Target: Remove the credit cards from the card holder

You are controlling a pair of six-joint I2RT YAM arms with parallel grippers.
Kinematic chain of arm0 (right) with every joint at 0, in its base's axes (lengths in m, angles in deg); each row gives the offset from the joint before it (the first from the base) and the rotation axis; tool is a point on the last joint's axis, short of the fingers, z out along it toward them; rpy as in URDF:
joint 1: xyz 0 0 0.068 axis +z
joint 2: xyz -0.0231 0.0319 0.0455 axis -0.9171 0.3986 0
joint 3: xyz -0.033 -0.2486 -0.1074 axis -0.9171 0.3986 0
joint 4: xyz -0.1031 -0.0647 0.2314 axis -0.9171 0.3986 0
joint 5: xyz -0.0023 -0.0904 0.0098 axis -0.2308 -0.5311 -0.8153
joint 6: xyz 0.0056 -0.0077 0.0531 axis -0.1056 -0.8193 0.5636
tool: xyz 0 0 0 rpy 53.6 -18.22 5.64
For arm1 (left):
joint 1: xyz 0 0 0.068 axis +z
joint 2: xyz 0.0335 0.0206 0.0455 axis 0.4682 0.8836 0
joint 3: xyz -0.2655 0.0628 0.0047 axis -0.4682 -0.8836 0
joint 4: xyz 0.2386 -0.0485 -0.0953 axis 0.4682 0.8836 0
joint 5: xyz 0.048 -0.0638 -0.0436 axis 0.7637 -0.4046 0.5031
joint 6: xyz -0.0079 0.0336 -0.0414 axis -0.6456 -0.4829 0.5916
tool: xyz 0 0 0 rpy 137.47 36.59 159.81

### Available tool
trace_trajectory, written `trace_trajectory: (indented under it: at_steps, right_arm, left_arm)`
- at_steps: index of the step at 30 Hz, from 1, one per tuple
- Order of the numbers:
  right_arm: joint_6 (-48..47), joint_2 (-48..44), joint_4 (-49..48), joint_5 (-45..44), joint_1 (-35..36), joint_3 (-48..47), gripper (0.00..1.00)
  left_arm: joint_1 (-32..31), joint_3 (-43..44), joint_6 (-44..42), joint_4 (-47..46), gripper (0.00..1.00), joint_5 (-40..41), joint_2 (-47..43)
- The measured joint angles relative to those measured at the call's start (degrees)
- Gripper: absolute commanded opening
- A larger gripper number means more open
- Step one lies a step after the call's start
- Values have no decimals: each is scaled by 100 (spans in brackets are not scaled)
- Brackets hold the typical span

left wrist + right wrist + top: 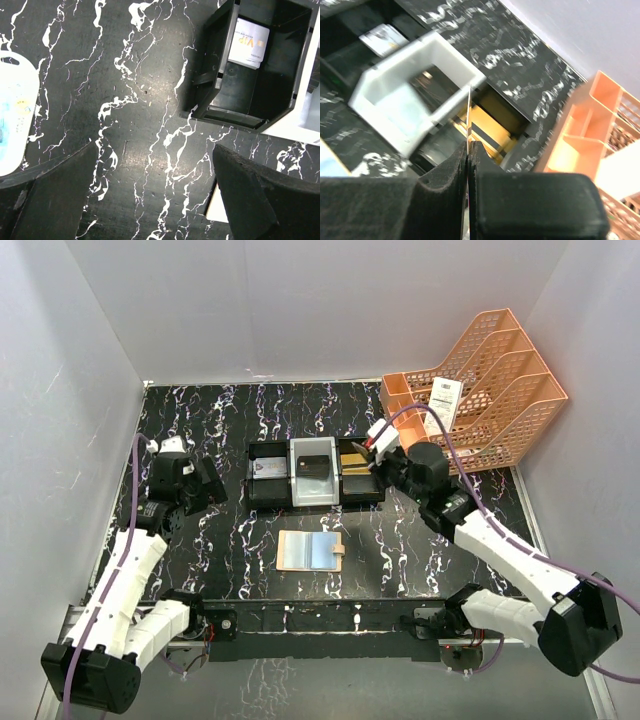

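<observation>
The tan card holder lies open on the table, near the middle front, its pale bluish slots facing up. My right gripper is shut on a thin credit card, seen edge-on, above the tray's right compartment, where a gold card lies. The gripper's pads press together on the card. A black card lies in the middle compartment and a pale card in the left one. My left gripper is open and empty, well above bare table left of the tray.
The black-and-grey three-compartment tray stands behind the card holder. An orange file rack with a white receipt stands at the back right. White walls close in the table. A white rounded flat thing shows at the left edge.
</observation>
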Motion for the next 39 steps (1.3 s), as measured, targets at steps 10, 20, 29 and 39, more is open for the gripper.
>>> trace_trajectory:
  at_steps: [10, 20, 29, 39]
  right_arm:
    - [-938, 713, 588, 402, -544, -420, 0]
    - [-1856, 1445, 756, 376, -544, -789, 0]
    - [-2614, 2343, 708, 297, -549, -1064, 0]
    - [-3252, 3213, 627, 317, -590, -1517, 0]
  left_arm:
    - [0, -612, -133, -334, 99, -55, -420]
    - [0, -612, -232, -579, 99, -90, -164]
    - [0, -647, -304, -678, 99, -101, -564]
    - [2, -656, -365, -758, 99, -162, -599]
